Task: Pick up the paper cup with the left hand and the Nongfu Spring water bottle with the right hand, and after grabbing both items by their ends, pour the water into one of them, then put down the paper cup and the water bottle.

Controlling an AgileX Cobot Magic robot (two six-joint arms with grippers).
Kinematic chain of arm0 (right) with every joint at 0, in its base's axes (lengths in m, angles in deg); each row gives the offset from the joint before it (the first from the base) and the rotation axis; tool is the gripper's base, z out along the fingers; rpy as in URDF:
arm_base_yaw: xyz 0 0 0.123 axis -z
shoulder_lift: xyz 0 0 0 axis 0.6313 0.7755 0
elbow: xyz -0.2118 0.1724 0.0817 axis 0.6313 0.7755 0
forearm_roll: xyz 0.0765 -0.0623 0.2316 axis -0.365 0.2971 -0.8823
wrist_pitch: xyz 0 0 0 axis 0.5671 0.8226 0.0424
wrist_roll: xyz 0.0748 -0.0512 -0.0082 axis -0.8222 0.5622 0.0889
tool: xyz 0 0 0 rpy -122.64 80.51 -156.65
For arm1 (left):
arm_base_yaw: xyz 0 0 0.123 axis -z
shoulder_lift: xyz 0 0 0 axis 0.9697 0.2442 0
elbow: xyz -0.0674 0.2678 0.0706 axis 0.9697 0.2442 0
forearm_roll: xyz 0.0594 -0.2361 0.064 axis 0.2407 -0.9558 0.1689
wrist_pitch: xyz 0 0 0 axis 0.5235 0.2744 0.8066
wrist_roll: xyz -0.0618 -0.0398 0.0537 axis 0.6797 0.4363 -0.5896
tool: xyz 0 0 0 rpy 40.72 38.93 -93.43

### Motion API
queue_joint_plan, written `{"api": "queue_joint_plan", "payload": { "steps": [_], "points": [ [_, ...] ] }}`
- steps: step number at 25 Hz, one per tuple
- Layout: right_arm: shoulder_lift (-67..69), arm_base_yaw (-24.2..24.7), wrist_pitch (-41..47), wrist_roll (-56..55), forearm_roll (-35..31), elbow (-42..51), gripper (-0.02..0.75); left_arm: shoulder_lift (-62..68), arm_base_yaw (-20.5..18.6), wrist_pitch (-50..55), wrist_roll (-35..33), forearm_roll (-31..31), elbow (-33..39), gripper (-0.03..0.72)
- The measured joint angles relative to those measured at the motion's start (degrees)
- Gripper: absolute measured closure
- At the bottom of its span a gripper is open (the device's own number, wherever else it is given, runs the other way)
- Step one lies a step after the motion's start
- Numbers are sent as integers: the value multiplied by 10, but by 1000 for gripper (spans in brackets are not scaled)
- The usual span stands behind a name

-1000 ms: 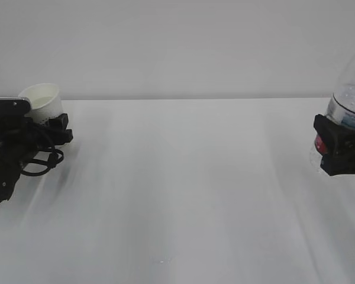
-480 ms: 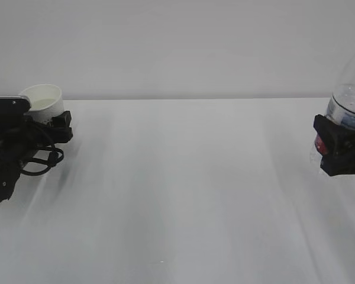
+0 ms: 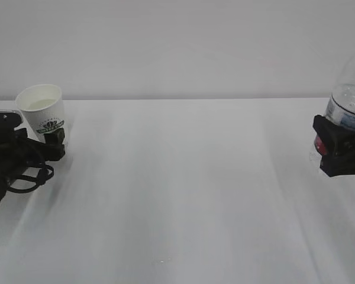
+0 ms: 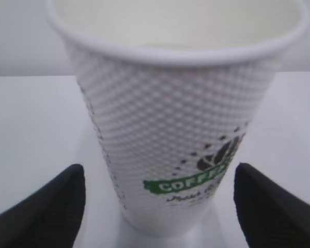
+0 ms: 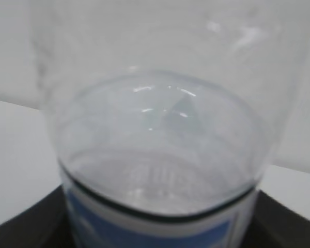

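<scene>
Set down since a second ago, the paper cup (image 3: 43,112) stands upright on the white surface (image 3: 183,189), the left hand (image 4: 157,204) drawn back with its fingers (image 4: 46,206) spread clear either side of the cup's base. Far to the cup's right, the right hand (image 3: 337,151) grips the Nongfu Spring water bottle (image 3: 350,94), water (image 5: 160,150) inside.

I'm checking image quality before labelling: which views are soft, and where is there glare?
Exterior view: flat, even light, table slightly streaky, paper cup readable. Left wrist view: cup's dimples and logo fairly sharp, rim soft, black fingers blurred. Right wrist view: water bottle close, out of focus, with small bright glints on the plastic.
</scene>
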Motion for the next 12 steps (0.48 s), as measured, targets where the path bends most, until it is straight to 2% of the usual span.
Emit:
{"api": "queue_joint_plan", "payload": {
  "steps": [7, 12],
  "points": [
    [0, 0, 0, 0, 2, 0, 259, -66, 0, -1, 0, 14, 63, 43],
    [0, 0, 0, 0, 2, 0, 259, -119, 0, -1, 0, 67, 121, 58]
  ]
}}
